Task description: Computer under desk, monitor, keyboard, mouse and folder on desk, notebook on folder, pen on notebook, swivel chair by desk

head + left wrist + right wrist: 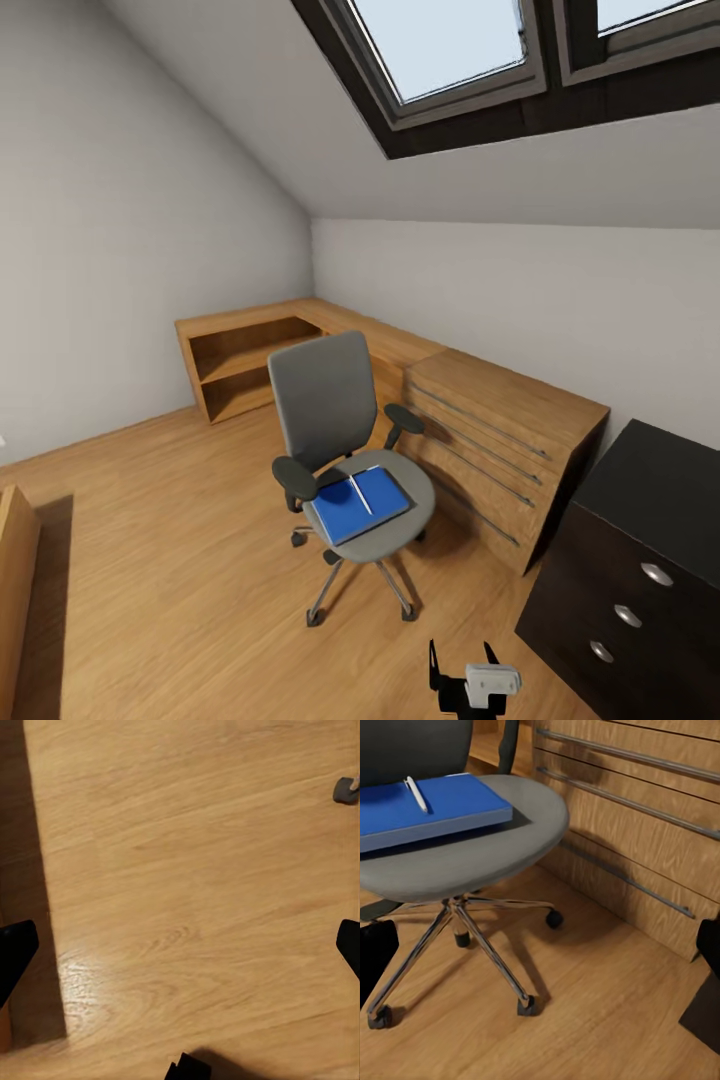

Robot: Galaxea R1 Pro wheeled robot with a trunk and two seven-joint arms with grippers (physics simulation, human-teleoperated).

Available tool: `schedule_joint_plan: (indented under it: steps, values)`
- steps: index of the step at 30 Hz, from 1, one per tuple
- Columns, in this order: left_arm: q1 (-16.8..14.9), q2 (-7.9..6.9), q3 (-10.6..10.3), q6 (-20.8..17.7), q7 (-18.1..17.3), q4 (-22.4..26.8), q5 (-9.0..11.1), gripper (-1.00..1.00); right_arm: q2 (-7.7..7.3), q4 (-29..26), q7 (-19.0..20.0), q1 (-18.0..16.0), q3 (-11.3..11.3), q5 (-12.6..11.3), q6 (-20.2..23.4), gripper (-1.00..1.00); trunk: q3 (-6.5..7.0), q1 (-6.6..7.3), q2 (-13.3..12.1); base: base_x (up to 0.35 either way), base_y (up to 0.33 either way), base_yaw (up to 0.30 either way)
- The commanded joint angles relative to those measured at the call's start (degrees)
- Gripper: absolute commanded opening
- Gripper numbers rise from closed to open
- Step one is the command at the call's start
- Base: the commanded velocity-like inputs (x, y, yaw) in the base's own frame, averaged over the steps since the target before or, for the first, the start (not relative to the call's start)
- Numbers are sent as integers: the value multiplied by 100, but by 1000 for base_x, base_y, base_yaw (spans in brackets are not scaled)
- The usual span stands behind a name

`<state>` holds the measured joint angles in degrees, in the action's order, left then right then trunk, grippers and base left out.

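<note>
And here's the swivel chair (345, 450) standing mid-floor beside the low wooden drawer cabinet (505, 440), blue folder (360, 503) flat on its seat with the white pen (416, 793) lying across it. Right tool (540, 967) aimed low at the chair's base, jaws spread wide; left tool (180, 945) likewise released, over bare floor (195, 870). Risk here: nudge that castered chair on approach and it could roll, and the loose pen might slide off the folder.

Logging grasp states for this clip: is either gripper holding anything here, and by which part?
Nothing is held. Both wrist views show open fingers, the left over bare floor, the right facing the chair. The folder and pen lie on the chair seat, untouched.
</note>
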<state>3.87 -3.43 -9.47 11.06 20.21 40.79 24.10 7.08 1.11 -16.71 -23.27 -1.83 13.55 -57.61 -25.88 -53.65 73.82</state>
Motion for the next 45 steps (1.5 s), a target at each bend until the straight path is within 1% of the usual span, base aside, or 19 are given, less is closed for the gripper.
schedule_joint_plan:
  steps: [1, 4, 6, 7, 10, 13, 16, 18, 19, 20, 21, 22, 23, 24, 26, 30, 34, 39, 45]
  values:
    - [-1, -14, -46, 27, 45, 8, 60, 100, -2, 12, -39, -6, -20, 60, -17, 100, -5, -3, 3, 267, 0, 0]
    - [-1, -51, 11, 21, 54, 20, 84, 100, -6, 5, -26, -7, -5, 63, -15, 100, -5, -3, 3, 301, 0, 0]
    - [-1, -134, 242, 10, 59, 41, 140, 100, -4, -20, -24, -8, 3, 64, -14, 100, -5, -3, 3, 316, 0, 0]
    - [1, -218, 662, -39, 56, 107, 318, 100, -5, -360, -30, -13, -3, 57, 19, 100, -5, -3, 3, 322, -21, 0]
    - [-51, -281, 813, -220, 57, 316, 471, 100, -5, -801, -33, -22, -7, 54, 325, 100, -5, -3, 3, 323, -43, 0]
    - [-235, -413, 925, -1406, 96, 1215, 648, 100, 9, -1923, -24, -44, -10, 43, 1789, 100, -5, -3, 3, 323, -72, 0]
    - [-402, -475, 1085, -2162, 111, 1892, 683, 100, 29, -2739, 35, -61, -11, -13, 2966, 100, -5, -3, 3, 323, -89, 0]
    - [-576, -500, 1302, -2778, 108, 2643, 701, 100, 128, -3540, 272, -190, -6, -201, 4397, 100, -5, -3, 3, 324, -97, 0]
    - [-628, -504, 1390, -3056, 108, 3027, 709, 100, 177, -3901, 505, -338, -5, -320, 5303, 100, -5, -3, 3, 324, -99, 0]
    - [-647, -505, 1426, -3176, 107, 3196, 714, 100, 195, -4045, 634, -424, -3, -374, 5784, 100, -5, -3, 3, 323, -100, 0]
    - [-674, -498, 1483, -3366, 107, 3481, 737, 100, 221, -4250, 918, -614, 4, -465, 6762, 100, -5, -3, 3, 300, -98, 0]
    - [-683, -494, 1506, -3434, 107, 3588, 756, 100, 230, -4322, 1063, -713, 6, -499, 7229, 100, -5, -3, 3, 262, -90, 0]
    - [-697, -485, 1541, -3533, 107, 3740, 802, 100, 244, -4426, 1350, -898, 10, -547, 8025, 100, -5, -3, 3, 172, -61, 0]
    - [-706, -473, 1564, -3596, 107, 3836, 848, 100, 252, -4493, 1622, -1046, 12, -580, 8551, 100, -5, -3, 3, 110, -39, 0]
    - [-713, -455, 1581, -3646, 106, 3919, 886, 100, 260, -4550, 1975, -1176, 15, -607, 8999, 100, -5, -3, 3, 72, -26, 0]
    - [-717, -433, 1604, -3685, 99, 4086, 913, 100, 270, -4580, 2316, -1274, 12, -627, 9317, 100, -5, -3, 3, 30, -11, 0]
    - [-714, -408, 1598, -3673, 113, 4246, 890, 100, 265, -4588, 2390, -1294, 2, -630, 9346, 100, -5, -3, 3, 8, -3, 0]
    - [-712, -200, 1584, -3597, 471, 4443, 796, 100, 260, -4588, 2411, -1300, -9, -612, 9352, 100, -5, -3, 3, 2, -1, 68]
    - [-712, -146, 1588, -3599, 748, 4740, 770, 100, 263, -4572, 2352, -1297, 0, -596, 9348, 100, -9, -3, 3, 0, 0, 214]
